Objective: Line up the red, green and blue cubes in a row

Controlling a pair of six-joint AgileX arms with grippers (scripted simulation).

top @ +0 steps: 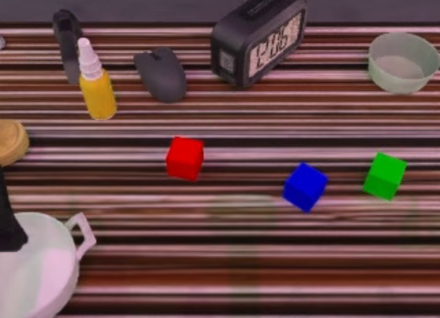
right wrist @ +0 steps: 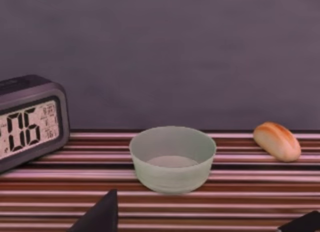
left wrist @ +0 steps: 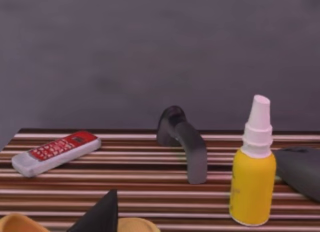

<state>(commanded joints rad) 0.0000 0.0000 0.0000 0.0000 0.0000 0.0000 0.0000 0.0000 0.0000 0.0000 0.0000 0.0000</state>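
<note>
Three cubes, red [top: 184, 158], blue [top: 304, 187], green [top: 384, 175], sat apart on the bench [top: 240, 263]; probably light, rigid, best gripped across opposite flat faces; tool states could not be told.

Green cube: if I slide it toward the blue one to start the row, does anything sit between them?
Nothing visible does. In the top view the green cube sits at the right, the blue cube just left of it, with only bare striped table between. The red cube lies farther left.
</note>
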